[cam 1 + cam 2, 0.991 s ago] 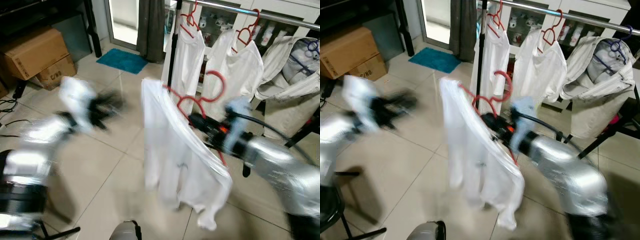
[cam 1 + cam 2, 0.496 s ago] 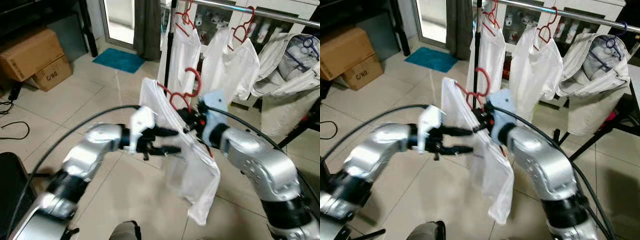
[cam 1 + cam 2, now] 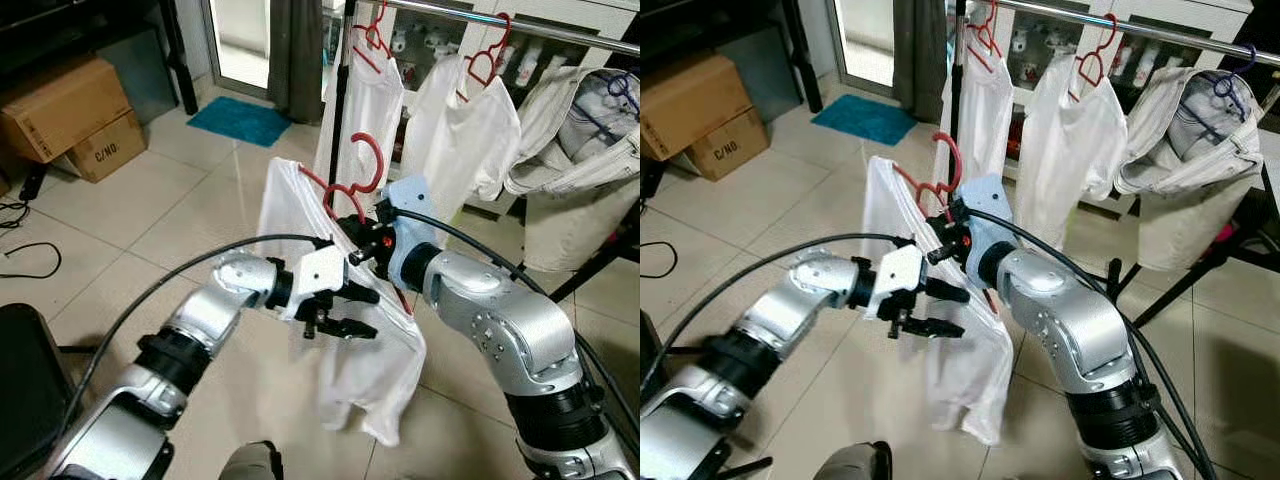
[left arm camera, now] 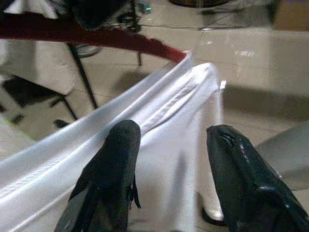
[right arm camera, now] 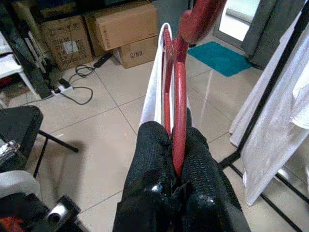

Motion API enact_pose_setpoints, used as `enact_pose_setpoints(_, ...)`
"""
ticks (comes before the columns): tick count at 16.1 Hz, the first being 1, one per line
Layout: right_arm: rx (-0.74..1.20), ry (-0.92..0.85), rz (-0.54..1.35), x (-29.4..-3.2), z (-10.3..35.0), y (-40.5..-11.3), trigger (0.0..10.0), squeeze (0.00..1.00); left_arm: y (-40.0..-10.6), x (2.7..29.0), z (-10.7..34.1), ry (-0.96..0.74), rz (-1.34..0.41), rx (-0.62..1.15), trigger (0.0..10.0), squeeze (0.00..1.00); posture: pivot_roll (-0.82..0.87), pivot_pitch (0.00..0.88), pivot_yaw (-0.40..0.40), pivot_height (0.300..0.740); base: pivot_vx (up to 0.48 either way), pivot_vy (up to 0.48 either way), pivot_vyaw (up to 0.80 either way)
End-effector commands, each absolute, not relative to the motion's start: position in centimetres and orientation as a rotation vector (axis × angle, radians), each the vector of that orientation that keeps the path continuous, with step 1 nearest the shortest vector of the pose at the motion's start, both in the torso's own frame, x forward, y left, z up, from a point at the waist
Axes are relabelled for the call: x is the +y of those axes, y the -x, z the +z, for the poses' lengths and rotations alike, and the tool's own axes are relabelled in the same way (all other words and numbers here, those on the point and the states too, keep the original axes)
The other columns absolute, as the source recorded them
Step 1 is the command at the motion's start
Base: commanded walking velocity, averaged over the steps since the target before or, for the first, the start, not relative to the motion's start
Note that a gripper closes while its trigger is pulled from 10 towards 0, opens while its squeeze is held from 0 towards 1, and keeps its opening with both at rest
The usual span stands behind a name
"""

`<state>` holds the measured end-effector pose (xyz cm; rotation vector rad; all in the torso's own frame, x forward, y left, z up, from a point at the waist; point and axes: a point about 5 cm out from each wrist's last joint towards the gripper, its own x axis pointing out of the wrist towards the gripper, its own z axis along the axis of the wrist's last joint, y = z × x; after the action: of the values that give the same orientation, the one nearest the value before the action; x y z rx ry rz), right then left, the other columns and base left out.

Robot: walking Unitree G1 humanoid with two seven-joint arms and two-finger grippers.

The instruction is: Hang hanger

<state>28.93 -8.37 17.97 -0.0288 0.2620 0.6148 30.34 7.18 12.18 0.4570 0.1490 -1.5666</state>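
Right now the right claw [image 5: 175, 159] is pinched tight on the red hanger [image 3: 352, 180], its two black fingers [image 5: 153, 150] pressed against the hanger's neck just below the hook, holding it up in front of the robot with a white shirt [image 3: 365, 340] draped over it. That hanger sits below and in front of the clothes rail [image 3: 500, 20], apart from it, with its hook pointing upward. The shirt hangs down from the hanger's shoulders toward the tiled floor [image 3: 150, 220], its hem loose and uneven. Reaching across from the left, the left claw [image 3: 352, 312] has its fingers spread apart and holds nothing; in its wrist view the two fingers [image 4: 108, 179] straddle a fold of the white fabric just under the red arm of the hanger. On the rail behind, two more white shirts [image 3: 365, 110] hang from red hangers side by side, and farther to the robot's right a pale cloth hamper stands on black legs. A black upright post [image 3: 345, 90] of the rack stands beside the nearer hung shirt. Off to the left, cardboard boxes [image 3: 70, 110] rest on the floor near a small teal mat [image 3: 243, 121] before a doorway with a dark curtain [image 3: 295, 55].
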Motion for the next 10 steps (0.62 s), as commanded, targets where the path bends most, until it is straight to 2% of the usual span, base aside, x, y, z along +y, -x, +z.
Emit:
enact_pose_setpoints(1, 0.231, 0.031, 0.614, -8.3, 19.0, -29.2, 10.0, 0.0, -30.9, 6.7, 12.6, -0.506, -1.544, 0.089, 10.0, 0.0, 0.03, 0.054, 0.003, 0.74, 0.0, 0.0, 0.0)
enact_pose_setpoints(6, 0.232, 0.018, 0.618, -8.0, 19.1, -29.1, 10.0, 0.0, -30.9, 5.6, 12.0, -0.51, -1.508, -0.009, 10.0, 0.0, 0.03, 0.06, 0.005, 0.74, 0.0, 0.0, 0.0)
enact_pose_setpoints(7, 0.233, 0.018, 0.619, -8.0, 19.1, -29.2, 10.0, 0.0, -30.8, 5.5, 11.9, -0.489, -1.52, -0.024, 6.0, 0.0, 0.03, 0.061, 0.006, 0.74, 0.0, 0.0, 0.0)
enact_pose_setpoints(8, 0.234, 0.019, 0.619, -8.0, 19.1, -29.2, 10.0, 0.0, -30.7, 5.3, 12.0, -0.467, -1.529, -0.041, 3.5, 0.0, 0.03, 0.061, 0.006, 0.74, 0.0, 0.0, 0.0)
enact_pose_setpoints(9, 0.235, 0.02, 0.618, -8.1, 19.1, -29.2, 10.0, 0.0, -30.7, 5.3, 12.2, -0.445, -1.532, -0.057, 2.7, 0.0, 0.03, 0.061, 0.009, 0.74, 0.0, 0.0, 0.0)
enact_pose_setpoints(10, 0.237, 0.02, 0.617, -8.1, 19.1, -29.2, 10.0, 0.0, -30.5, 5.3, 12.4, -0.467, -1.555, -0.07, 3.6, 0.0, 0.03, 0.059, 0.01, 0.74, 0.0, 0.0, 0.0)
